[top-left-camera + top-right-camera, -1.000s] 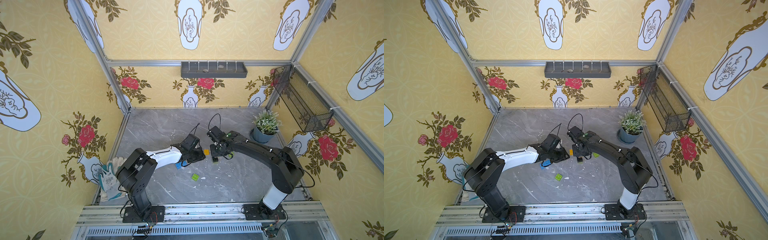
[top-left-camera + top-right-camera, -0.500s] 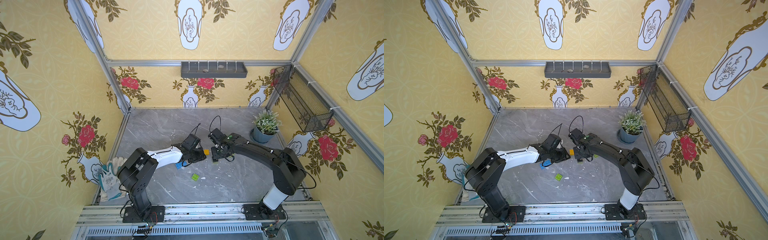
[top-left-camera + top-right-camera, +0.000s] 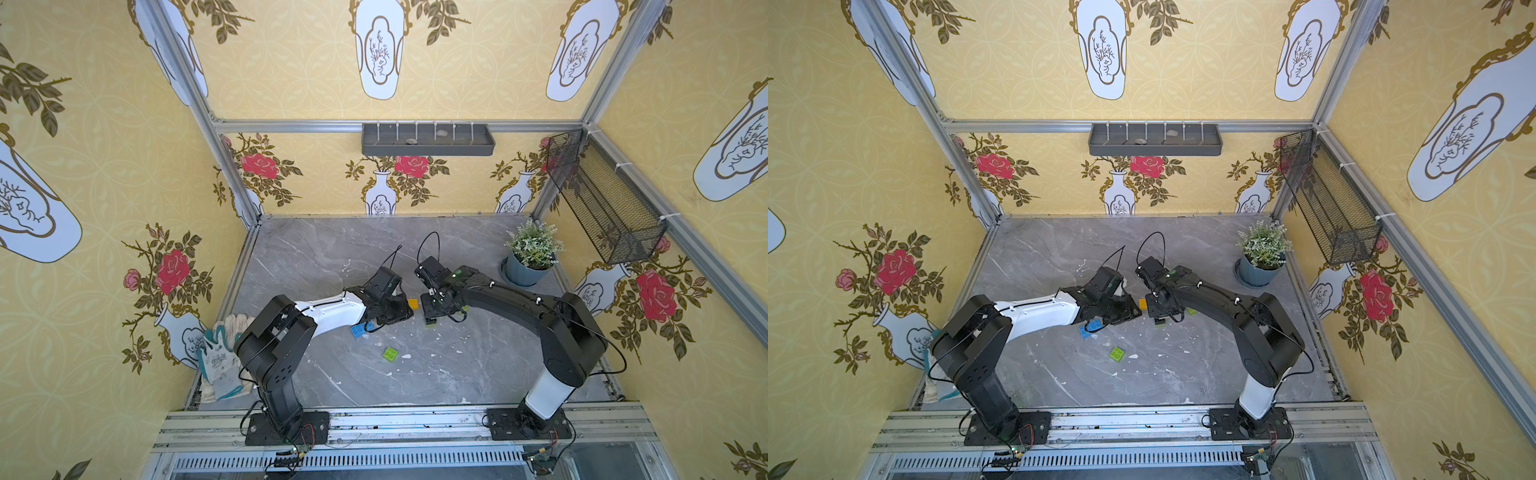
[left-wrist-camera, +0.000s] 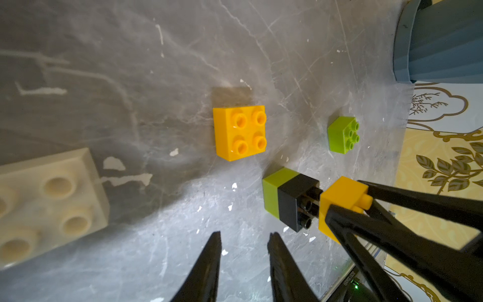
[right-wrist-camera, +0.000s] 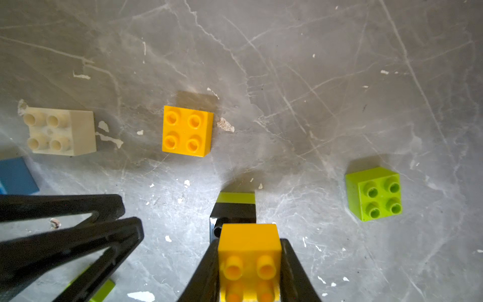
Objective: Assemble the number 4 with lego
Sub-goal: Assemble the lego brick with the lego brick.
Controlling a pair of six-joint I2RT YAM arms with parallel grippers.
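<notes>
My right gripper is shut on a yellow brick. It holds that brick right over the studs of a black brick that stands on a lime green one; this joined stack is on the table. My left gripper is open with nothing between its fingers, and it hovers low beside the stack. Loose lego lies around: a yellow brick, a white brick, a blue brick, and lime green bricks.
A potted plant stands at the back right of the grey marble table. Work gloves lie at the table's left edge. A wire basket hangs on the right wall and a grey shelf tray on the back wall.
Almost nothing has changed. The right arm's elbow has shifted slightly, and both grippers stay where they were with the same openings.
</notes>
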